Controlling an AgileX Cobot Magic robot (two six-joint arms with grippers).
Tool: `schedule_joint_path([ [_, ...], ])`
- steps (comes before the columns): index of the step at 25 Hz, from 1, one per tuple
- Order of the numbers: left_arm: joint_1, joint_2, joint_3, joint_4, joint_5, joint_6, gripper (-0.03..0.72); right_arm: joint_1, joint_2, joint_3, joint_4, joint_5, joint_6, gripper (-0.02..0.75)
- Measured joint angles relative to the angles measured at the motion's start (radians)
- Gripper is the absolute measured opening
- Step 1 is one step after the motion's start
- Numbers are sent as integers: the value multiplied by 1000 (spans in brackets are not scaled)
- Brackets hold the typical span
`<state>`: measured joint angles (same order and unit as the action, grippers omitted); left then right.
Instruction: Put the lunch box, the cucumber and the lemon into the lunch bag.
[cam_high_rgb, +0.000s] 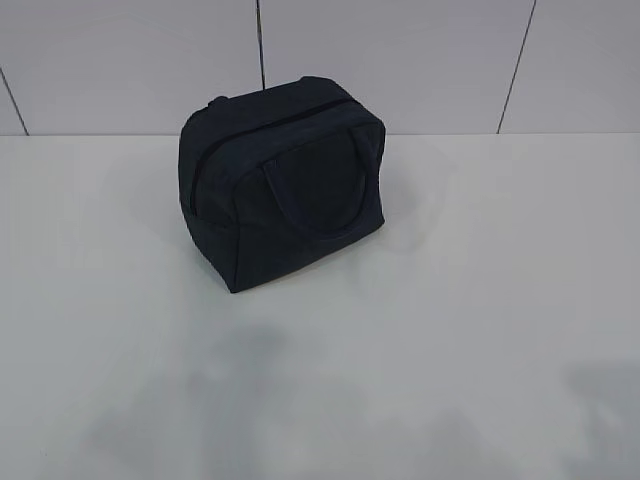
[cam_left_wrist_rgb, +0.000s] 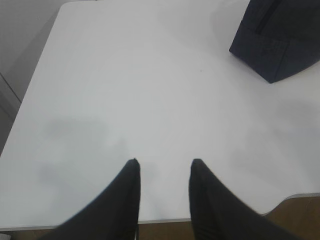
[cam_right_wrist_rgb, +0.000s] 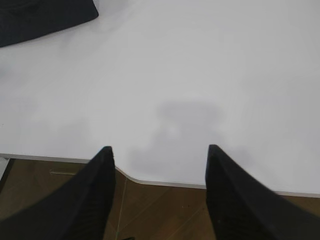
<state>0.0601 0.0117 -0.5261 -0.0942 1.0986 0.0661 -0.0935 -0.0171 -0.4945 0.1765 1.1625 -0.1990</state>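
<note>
I see lunch bag (cam_high_rgb: 283, 180) zipped, upright on tabletop (cam_high_rgb: 480, 300) | left fingers (cam_left_wrist_rgb: 131, 172) apart, empty, bag ahead-right | right fingers (cam_right_wrist_rgb: 215, 155) apart, empty, bag ahead-left

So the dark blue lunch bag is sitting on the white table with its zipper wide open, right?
Not quite. The lunch bag does sit on the white table, but its zipper is closed, not wide open. The exterior view shows the zipper line shut across the top.

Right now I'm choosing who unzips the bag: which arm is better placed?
Probably left. The lunch bag fills more of the left gripper's view; the right gripper hangs over the table edge.
</note>
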Motion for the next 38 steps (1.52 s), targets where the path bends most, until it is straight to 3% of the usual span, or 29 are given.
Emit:
schedule_joint_path([
  [38, 0, 0, 0, 0, 0, 0, 235, 0, 0, 0, 0, -2, 2, 433],
])
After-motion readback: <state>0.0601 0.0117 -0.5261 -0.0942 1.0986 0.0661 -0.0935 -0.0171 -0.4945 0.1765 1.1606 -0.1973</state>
